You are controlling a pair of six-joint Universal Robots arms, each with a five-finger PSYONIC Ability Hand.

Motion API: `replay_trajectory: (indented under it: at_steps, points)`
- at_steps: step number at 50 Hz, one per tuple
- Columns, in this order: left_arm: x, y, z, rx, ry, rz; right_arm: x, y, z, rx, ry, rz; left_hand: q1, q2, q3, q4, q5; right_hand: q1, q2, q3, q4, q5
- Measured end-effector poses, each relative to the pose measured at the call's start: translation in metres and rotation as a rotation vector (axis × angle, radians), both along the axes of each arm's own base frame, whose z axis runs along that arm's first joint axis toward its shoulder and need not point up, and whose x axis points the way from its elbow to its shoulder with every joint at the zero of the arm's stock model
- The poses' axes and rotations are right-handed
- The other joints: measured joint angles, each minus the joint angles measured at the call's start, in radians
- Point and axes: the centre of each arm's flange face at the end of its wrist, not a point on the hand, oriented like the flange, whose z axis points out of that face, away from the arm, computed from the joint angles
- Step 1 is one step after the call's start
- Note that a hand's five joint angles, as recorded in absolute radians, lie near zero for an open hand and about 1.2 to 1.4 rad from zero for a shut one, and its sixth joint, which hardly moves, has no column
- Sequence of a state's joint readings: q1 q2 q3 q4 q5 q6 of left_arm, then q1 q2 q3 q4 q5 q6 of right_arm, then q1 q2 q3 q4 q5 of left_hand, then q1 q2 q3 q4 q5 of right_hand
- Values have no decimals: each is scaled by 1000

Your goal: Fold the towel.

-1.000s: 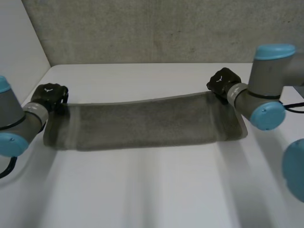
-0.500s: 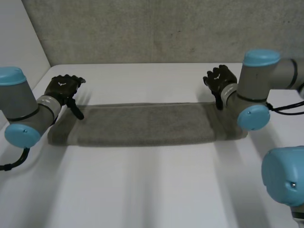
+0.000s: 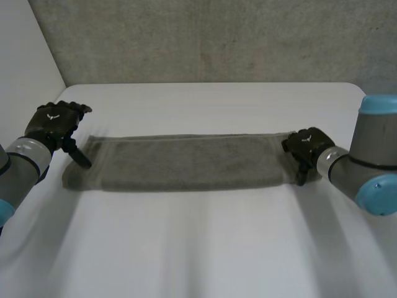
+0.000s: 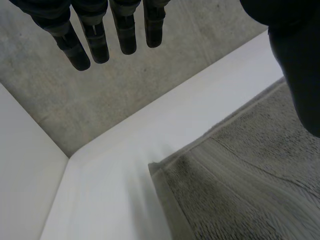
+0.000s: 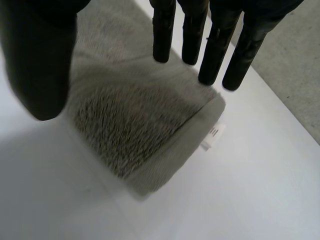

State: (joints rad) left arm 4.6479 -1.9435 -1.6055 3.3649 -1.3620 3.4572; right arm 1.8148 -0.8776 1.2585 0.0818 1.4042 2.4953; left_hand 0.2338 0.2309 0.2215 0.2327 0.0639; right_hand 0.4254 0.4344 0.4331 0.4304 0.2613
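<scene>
Head view: the towel (image 3: pixel 186 162) lies as a long strip on the surface (image 3: pixel 205 248), with the left hand (image 3: pixel 54 124) and right hand (image 3: pixel 305 146) at its ends, fingers spread.

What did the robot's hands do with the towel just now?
Both hands let go of the towel, which settled flat on the table. The left hand drew outward at its end; the right hand came nearer, over its end. The towel stayed one long strip.
</scene>
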Motion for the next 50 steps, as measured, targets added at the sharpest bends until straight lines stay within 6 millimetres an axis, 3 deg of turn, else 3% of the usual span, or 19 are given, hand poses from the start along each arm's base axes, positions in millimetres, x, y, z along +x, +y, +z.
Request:
replay_trajectory:
  at_steps: [4, 7, 11, 15, 19, 24, 26, 28, 30, 31, 35, 37, 39, 43, 50]
  points:
    - [0, 2, -4, 15, 0, 0, -1, -1, -15, -18, 41, 11, 0, 0, 0, 0, 0, 278, 279, 275, 276, 277]
    - [0, 4, -7, 26, -1, -1, -4, -5, -24, -43, 78, -4, 0, 0, 0, 0, 0, 785, 803, 774, 779, 786]
    - [0, 5, -9, 31, -1, -2, -13, -15, -24, -89, 111, -67, 0, 0, 0, 0, 0, 864, 887, 898, 898, 902]
    - [-1, 6, -7, 30, 3, -2, -35, -30, -5, -185, 155, -201, 0, 0, 0, 0, 0, 863, 887, 901, 900, 902]
    - [-1, 7, -1, 16, 19, 2, -59, -43, 27, -318, 259, -316, 0, 0, 0, 0, 0, 863, 887, 900, 900, 903]
    - [0, 8, 8, -2, 48, 7, -65, -53, 60, -463, 379, -349, 0, 0, 0, 0, 0, 863, 887, 902, 900, 904]
    - [0, 8, 11, -8, 59, 9, -52, -53, 73, -529, 386, -328, 0, 0, 0, 0, 0, 863, 887, 904, 900, 904]
    - [0, 8, 14, -14, 67, 10, -26, -47, 84, -594, 358, -278, 0, 0, 0, 0, 0, 863, 887, 904, 900, 904]
    - [0, 8, 16, -18, 73, 12, 18, -31, 93, -656, 285, -180, 0, 0, 0, 0, 0, 863, 887, 905, 900, 904]
    - [0, 8, 16, -18, 74, 12, 29, -25, 93, -666, 265, -152, 0, 0, 0, 0, 0, 863, 887, 905, 900, 904]
    - [0, 10, 16, -15, 77, 13, 110, 27, 85, -686, 124, 88, 0, 0, 0, 0, 0, 862, 898, 907, 900, 904]
    - [0, 10, 15, -12, 77, 12, 126, 41, 80, -680, 100, 145, 0, 0, 0, 0, 0, 862, 900, 907, 900, 904]
    - [0, 11, 13, -6, 78, 13, 159, 73, 63, -653, 60, 281, 0, 0, 0, 0, 0, 862, 900, 907, 900, 904]
    - [0, 13, 11, 4, 78, 14, 185, 107, 35, -601, 43, 430, 0, 0, 0, 0, 0, 862, 900, 907, 900, 904]
    - [1, 13, 8, 13, 77, 15, 196, 124, 9, -554, 42, 526, 0, 0, 0, 0, 0, 862, 900, 908, 900, 904]
